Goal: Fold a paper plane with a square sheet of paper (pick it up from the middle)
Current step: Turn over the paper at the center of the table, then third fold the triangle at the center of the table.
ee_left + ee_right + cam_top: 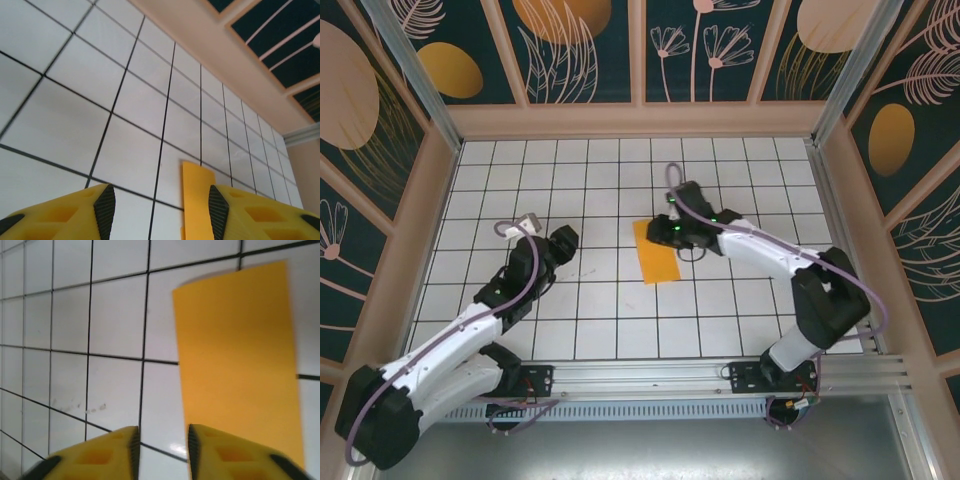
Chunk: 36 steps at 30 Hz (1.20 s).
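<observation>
As R gripper (162, 440) sits ajar, paper (235, 365) flat on table (600, 300)

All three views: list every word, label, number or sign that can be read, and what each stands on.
None: no readable text in any view.
The orange-yellow sheet of paper is blank.
The white grid-tiled table bears only black lines.
The dark wall panels carry plant and oval patterns, no lettering.
The black mounting plates at the arm bases: any label there is too small to tell.

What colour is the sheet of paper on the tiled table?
Plain orange-yellow; the sheet of paper shows best in the right wrist view.
</observation>
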{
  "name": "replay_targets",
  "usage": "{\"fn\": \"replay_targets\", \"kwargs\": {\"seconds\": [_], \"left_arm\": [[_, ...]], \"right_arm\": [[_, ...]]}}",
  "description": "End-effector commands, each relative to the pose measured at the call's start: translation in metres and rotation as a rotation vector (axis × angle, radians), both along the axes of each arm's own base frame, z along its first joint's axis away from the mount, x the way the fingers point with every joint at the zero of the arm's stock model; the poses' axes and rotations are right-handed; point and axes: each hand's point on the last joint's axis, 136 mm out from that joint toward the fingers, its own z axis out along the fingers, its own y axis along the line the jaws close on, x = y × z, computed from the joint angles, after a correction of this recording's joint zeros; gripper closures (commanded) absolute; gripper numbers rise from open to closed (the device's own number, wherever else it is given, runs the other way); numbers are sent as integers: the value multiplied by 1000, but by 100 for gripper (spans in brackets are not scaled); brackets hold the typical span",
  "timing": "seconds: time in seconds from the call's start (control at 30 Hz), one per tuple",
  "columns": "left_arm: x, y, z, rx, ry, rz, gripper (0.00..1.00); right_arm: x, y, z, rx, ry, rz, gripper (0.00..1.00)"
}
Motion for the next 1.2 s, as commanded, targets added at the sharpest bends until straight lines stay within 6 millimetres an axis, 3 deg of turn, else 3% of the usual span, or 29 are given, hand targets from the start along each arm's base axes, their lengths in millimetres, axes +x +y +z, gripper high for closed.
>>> {"fn": "replay_targets", "kwargs": {"seconds": [0.0,0.17,0.3,0.43,0.6,0.73,0.83,0.93,0.97,1.0,1.17], "left_arm": [[8,-25,9,-43,-9,-105,46],[14,-53,-9,-54,73,-211,47],[17,-74,-21,-66,129,-297,47],[21,-90,-31,-76,172,-357,47],[32,-113,-36,-86,209,-436,53],[45,-130,-43,-81,240,-481,57],[57,-144,-48,-77,259,-523,62],[64,-165,-49,-108,272,-592,67],[62,-168,-70,-103,320,-602,68],[69,-174,-66,-107,311,-610,69],[79,-172,-98,-29,376,-578,72]], "right_arm": [[-15,27,-6,188,51,100,83],[-15,38,-38,230,130,91,91],[-23,47,-67,229,202,62,92],[-34,42,-103,176,284,-41,92],[-40,43,-104,191,270,-167,90],[-38,56,-52,339,175,-83,87],[-37,38,-32,312,114,-107,84],[-32,-2,-42,202,111,-193,83],[-31,-15,-45,175,108,-214,82],[-30,-25,-49,156,110,-224,80],[-23,-50,-64,139,143,-204,76]]}}
